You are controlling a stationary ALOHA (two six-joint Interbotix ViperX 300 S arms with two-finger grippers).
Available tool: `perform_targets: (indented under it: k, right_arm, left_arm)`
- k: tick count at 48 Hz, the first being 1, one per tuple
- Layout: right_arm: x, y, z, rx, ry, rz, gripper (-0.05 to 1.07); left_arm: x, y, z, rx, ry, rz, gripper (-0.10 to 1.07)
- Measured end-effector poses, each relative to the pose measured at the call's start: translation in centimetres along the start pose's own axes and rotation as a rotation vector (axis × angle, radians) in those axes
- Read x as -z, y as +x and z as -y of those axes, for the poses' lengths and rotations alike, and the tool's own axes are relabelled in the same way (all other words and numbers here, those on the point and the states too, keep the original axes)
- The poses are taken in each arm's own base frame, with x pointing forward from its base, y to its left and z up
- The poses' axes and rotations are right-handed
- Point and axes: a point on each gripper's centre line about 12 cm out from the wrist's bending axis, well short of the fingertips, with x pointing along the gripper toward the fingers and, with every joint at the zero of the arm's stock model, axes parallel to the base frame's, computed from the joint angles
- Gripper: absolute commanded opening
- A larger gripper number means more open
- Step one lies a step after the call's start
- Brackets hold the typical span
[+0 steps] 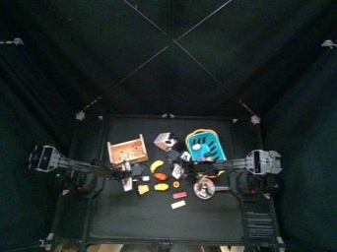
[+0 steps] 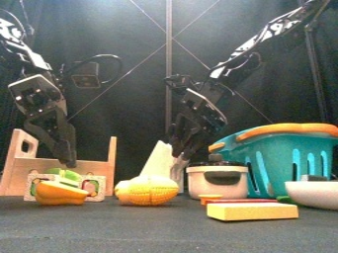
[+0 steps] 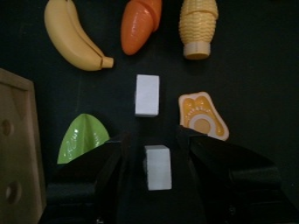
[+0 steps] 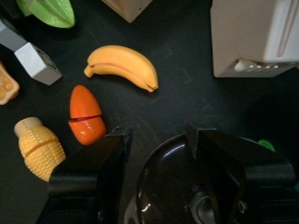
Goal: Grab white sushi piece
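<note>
Hovering over the white sushi piece [image 3: 156,167], the left gripper [image 3: 156,150], jaws standing wide apart with the block lying between them and nothing yet clamped. Lying flat on the black table [image 3: 251,79], near the left side of the spread, just in front of the wooden box [image 3: 17,140]. Sitting a little farther out along the same line, a second white block [image 3: 147,94], with a green leaf-shaped piece [image 3: 83,138] on one side and an orange slice [image 3: 202,116] on the other. Lining up beyond those, a banana [image 3: 77,37], a carrot [image 3: 139,24] and a corn cob [image 3: 198,28].

Looking like light, rigid moulded plastic, smooth-faced and likely a bit slippery, not fragile. Calling for a pinch across the two long flat sides at mid-length, low enough to keep it from tipping or squirting out.

Hanging over a white pot with a dark lid [image 4: 187,188], the right gripper [image 4: 158,149], jaws apart around the rim's width, whether gripping it being unclear.
</note>
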Motion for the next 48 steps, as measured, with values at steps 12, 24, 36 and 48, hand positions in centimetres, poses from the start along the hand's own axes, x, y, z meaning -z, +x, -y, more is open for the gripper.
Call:
perform_targets:
  k: [12,24,36,48]
  right_arm:
    - [0.0,0.0,0.1,0.003,0.0,0.0,0.87]
    - [0.0,0.0,0.1,0.003,-0.002,0.0,0.87]
    - [-0.1,0.1,0.0,0.002,0.001,-0.001,0.87]
    - [-0.8,-0.1,-0.2,-0.007,0.019,0.015,0.87]
  left_arm:
    - [-4.0,-3.2,-2.0,-0.073,-0.21,0.032,0.84]
    - [-4.8,-6.8,-8.3,-0.296,-0.363,-0.007,0.85]
    - [-3.8,-6.0,-11.5,-0.393,-0.39,-0.067,0.87]
    - [-2.0,-5.3,-12.9,-0.462,-0.322,-0.152,0.94]
